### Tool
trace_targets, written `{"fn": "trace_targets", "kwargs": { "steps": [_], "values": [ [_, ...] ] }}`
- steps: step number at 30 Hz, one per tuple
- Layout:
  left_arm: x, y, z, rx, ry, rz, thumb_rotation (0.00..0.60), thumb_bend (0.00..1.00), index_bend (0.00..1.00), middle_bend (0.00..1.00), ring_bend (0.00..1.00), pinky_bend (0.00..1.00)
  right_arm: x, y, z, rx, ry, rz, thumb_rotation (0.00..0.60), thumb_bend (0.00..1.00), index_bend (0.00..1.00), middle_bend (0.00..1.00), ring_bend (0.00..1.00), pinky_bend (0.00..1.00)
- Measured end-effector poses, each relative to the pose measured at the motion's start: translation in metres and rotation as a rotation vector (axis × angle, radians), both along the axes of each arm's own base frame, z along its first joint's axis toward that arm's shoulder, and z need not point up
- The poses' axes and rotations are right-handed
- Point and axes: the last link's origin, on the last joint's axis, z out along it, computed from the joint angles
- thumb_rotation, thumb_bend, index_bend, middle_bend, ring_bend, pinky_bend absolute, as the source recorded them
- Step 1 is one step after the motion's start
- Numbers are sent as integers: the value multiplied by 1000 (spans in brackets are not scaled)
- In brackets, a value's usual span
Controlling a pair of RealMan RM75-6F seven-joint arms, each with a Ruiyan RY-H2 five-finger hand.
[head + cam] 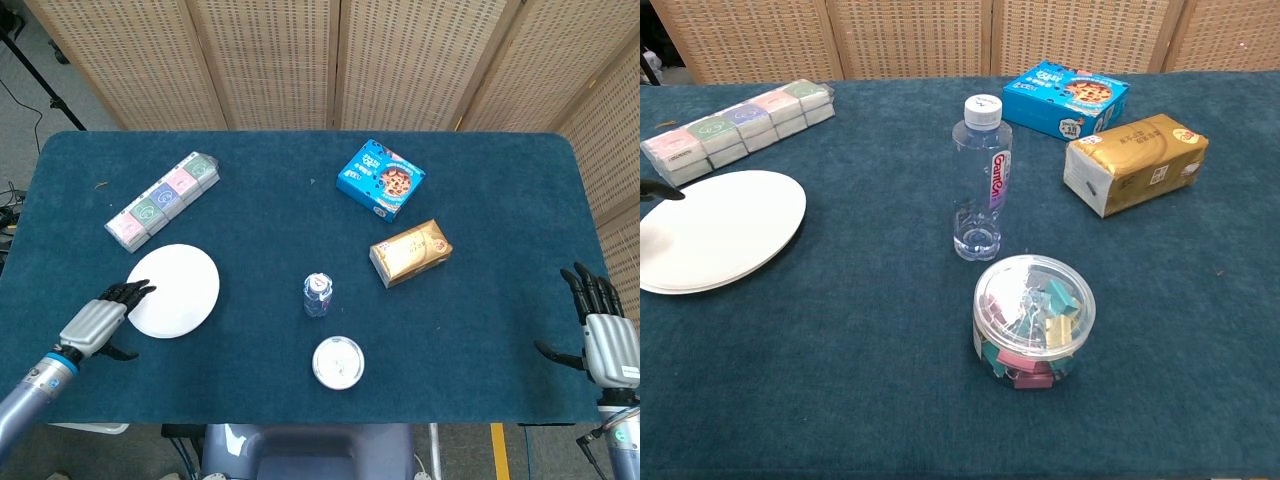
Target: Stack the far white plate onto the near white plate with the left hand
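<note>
With the plates (175,290) already stacked just beyond its spread, empty fingertips, the left robot hand (100,320) was moving back in toward them.

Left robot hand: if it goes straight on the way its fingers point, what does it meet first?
Most likely the stacked white plates: the left robot hand points up-right with its fingertips already at their rim, though actual contact is unclear.

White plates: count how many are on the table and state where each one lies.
2: both lie stacked at the table's near left, top plate on bottom plate, which shows only at its edge.
</note>
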Motion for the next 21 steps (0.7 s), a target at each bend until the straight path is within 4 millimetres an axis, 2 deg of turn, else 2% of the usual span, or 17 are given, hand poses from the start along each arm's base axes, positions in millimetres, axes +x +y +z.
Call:
{"fn": "trace_targets", "kwargs": {
  "steps": [7,21],
  "values": [
    [13,5,-11,-55,10,-27,600,89,47,0,0,0,-1,-1,1,-3,4,-2,600,0,0,0,0,0],
    [10,0,-25,-166,102,2,600,89,79,0,0,0,-1,0,3,-16,14,-3,600,0,0,0,0,0]
  ]
}}
